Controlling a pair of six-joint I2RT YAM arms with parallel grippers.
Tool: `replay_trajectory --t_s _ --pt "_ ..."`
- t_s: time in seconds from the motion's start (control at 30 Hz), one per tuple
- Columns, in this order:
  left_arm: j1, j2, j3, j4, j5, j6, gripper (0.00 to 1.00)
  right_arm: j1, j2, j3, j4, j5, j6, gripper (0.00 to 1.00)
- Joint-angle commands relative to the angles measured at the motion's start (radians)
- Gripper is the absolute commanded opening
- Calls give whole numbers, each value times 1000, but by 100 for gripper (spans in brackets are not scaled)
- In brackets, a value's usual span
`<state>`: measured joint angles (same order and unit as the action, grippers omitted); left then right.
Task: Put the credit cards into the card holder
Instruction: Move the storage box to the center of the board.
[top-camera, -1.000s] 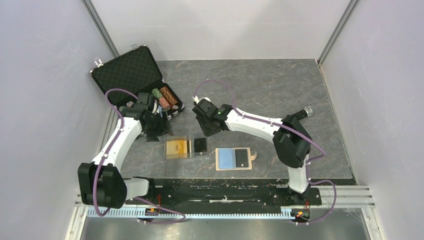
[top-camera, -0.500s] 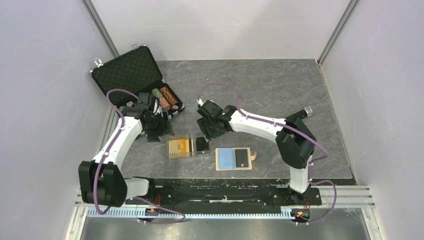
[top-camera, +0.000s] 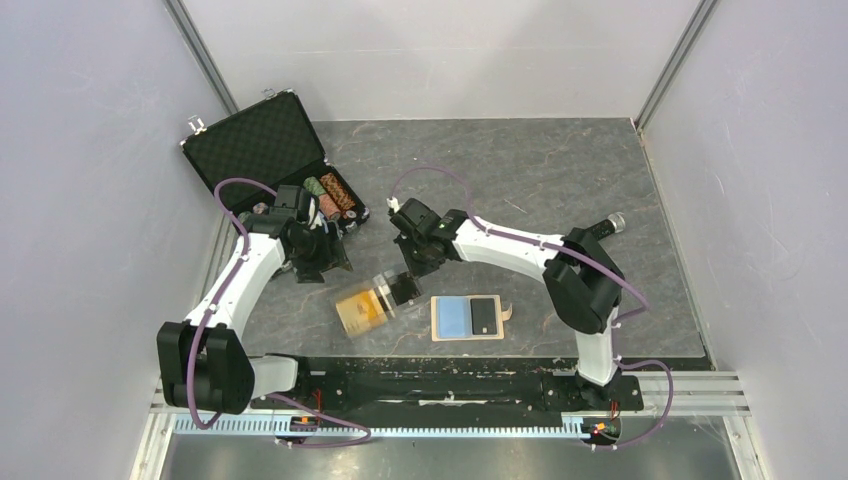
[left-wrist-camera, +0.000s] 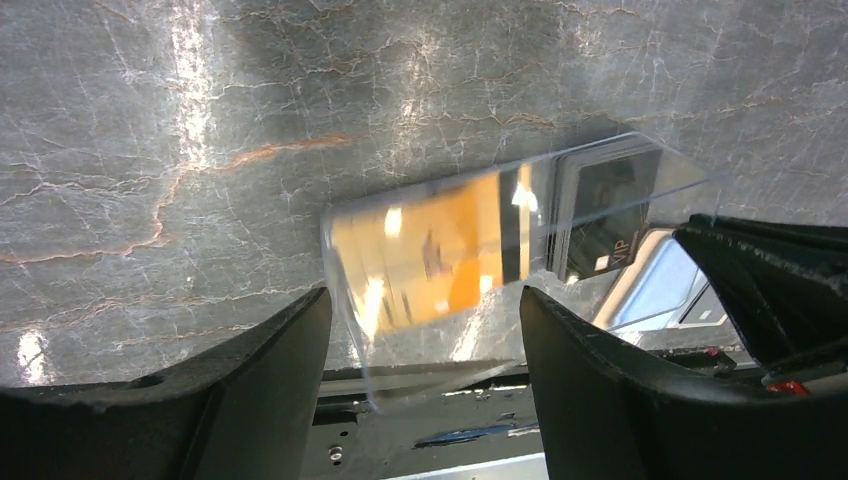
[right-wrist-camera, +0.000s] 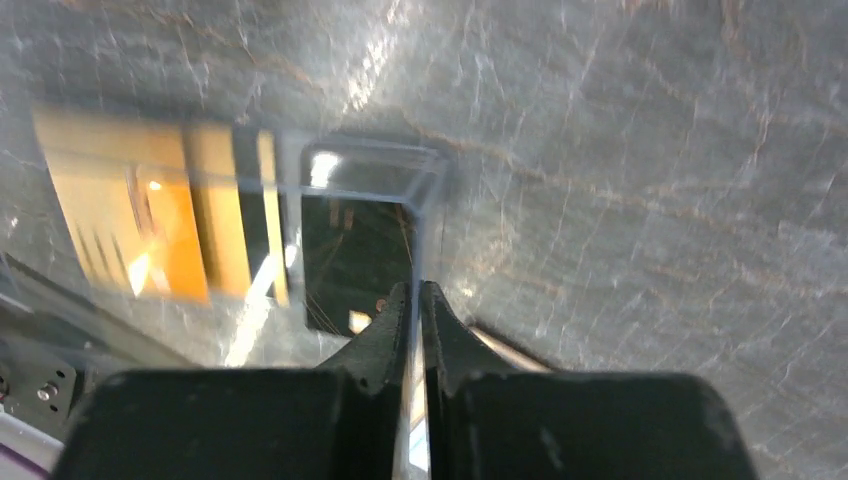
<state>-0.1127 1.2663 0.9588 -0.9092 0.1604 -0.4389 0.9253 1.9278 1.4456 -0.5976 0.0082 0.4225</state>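
A clear plastic box (top-camera: 377, 297) lies tilted on the table, with the orange-gold card (top-camera: 360, 308) and a black card (top-camera: 403, 290) seen through it. My right gripper (top-camera: 408, 275) is shut on the box's thin right wall (right-wrist-camera: 375, 165), with the black card (right-wrist-camera: 355, 260) just ahead of it and the orange card (right-wrist-camera: 150, 210) to the left. My left gripper (top-camera: 325, 262) is open and empty, up-left of the box; the orange card (left-wrist-camera: 440, 255) shows ahead of its jaws. The tan card holder (top-camera: 467, 318) lies open, a dark card (top-camera: 483, 316) in its right pocket.
An open black poker-chip case (top-camera: 270, 150) with chip rolls stands at the back left, close behind my left arm. The holder's light blue pocket (left-wrist-camera: 655, 290) shows at the right of the left wrist view. The table's near edge and the black rail lie just below the box.
My right gripper has come down onto the box's right end and shut on it. The box has turned, its left end swinging toward the near edge. My left arm has barely moved.
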Motion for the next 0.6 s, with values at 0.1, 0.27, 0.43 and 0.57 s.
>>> replay_trajectory --t_s 0.1,0.27,0.43,0.57 --pt "3 -24 -16 49 26 60 76 -22 95 169 -81 74 -47 0" --pt "4 -33 -59 90 65 38 75 -72 93 197 -127 123 -87 0" --pt "4 -35 -114 137 108 20 75 -121 58 162 -151 183 -134 0" --pt "4 -35 -120 156 134 28 75 -156 20 96 -157 223 -164 0"
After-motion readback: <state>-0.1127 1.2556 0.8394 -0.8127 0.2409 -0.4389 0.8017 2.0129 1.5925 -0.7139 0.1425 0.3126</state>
